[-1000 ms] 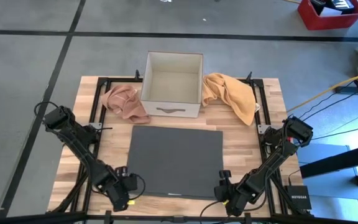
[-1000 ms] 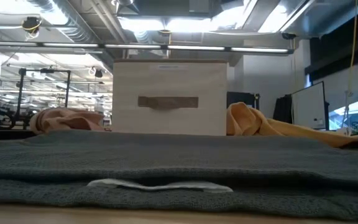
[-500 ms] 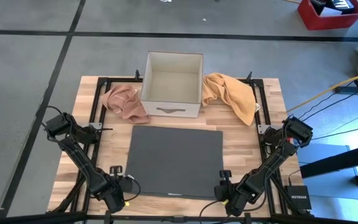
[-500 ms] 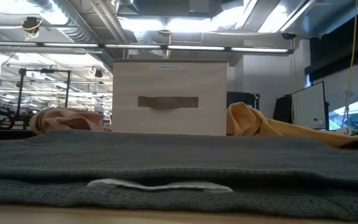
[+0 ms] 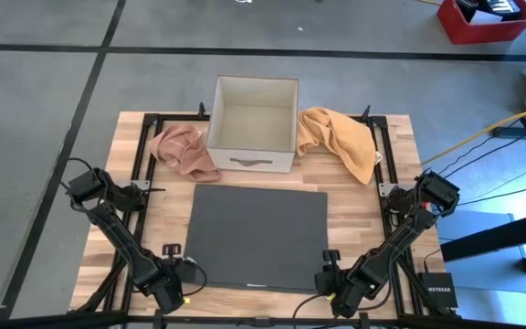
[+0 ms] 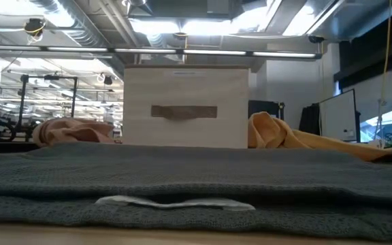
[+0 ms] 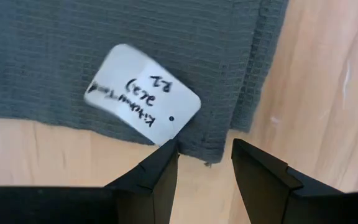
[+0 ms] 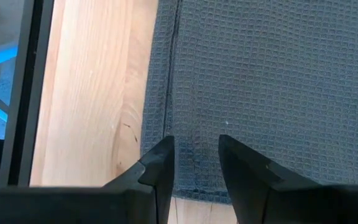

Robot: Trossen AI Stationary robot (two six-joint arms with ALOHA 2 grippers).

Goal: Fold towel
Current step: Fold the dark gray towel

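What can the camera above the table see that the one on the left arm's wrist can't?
Only the overhead view shows the whole setup: the open box, a pink cloth on one side of it, an orange cloth on the other, and both arms, with the right claw at the grey towel's other near corner. Only the left wrist view shows the white handwritten tag on the towel, and the left claw open over that corner. Both show the grey towel lying flat on the wooden table.
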